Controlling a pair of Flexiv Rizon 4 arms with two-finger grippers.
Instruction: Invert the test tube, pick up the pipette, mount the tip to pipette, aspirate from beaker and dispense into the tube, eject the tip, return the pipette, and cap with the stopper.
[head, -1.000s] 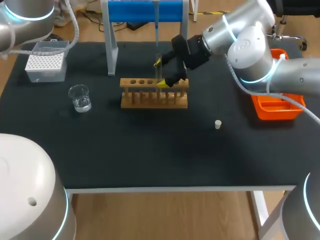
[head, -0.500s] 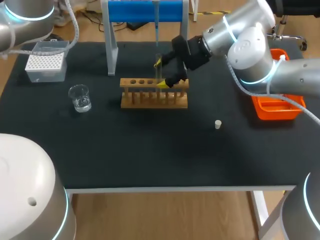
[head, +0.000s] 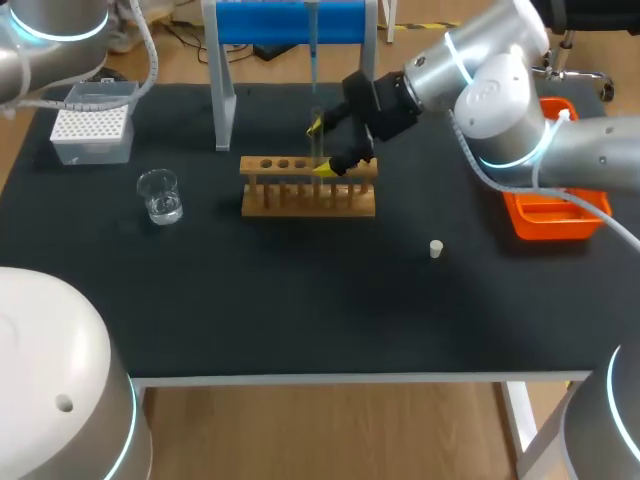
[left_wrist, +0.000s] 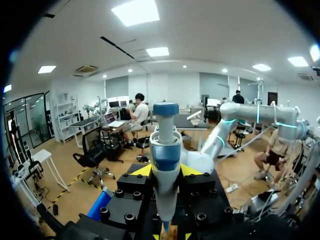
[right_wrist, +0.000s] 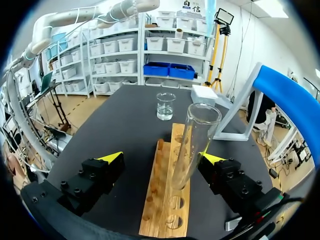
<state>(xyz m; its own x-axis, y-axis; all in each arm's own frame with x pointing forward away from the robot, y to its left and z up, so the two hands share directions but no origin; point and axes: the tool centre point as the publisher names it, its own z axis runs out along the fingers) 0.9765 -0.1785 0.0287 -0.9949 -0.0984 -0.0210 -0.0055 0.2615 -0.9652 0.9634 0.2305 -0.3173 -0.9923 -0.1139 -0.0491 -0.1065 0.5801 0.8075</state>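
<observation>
A clear test tube (right_wrist: 192, 145) stands mouth up in the wooden rack (head: 308, 188), seen in the head view as the tube (head: 318, 135). My right gripper (right_wrist: 160, 159) is open, one finger on each side of the tube, which stands nearer one finger. In the head view that gripper (head: 320, 147) hangs over the rack's right half. My left gripper (left_wrist: 166, 170) is shut on the white and blue pipette (left_wrist: 165, 150), its yellow tips against the body. The pipette (head: 313, 45) is held above the test tube. The left gripper itself is outside the head view.
A glass beaker (head: 160, 195) with water stands left of the rack. The white tip box (head: 92, 125) is at the far left. A small white stopper (head: 436, 248) lies right of centre. An orange tray (head: 545, 215) sits at the right edge.
</observation>
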